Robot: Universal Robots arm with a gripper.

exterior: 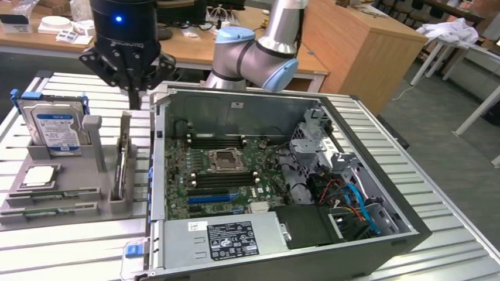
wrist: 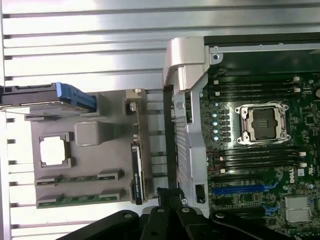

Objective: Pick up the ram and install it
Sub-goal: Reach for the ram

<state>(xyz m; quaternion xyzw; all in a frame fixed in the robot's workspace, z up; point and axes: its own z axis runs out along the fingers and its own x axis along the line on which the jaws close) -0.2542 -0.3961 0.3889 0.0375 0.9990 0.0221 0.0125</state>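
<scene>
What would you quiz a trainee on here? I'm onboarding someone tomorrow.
1. True or false: the gripper grips the ram.
2. What stands in the grey holder beside the ram? A. hard drive B. fan C. keyboard
3. Fill in: the computer case lies with its side ____.
Key: 1 false, it is shut and empty above the holder; 2 A; 3 open.

Ribbed metal worktable (exterior: 70,252), wooden cabinet (exterior: 352,47) behind, grey floor (exterior: 437,117), white table (exterior: 486,50) with crumpled cloth (exterior: 457,29)
</scene>
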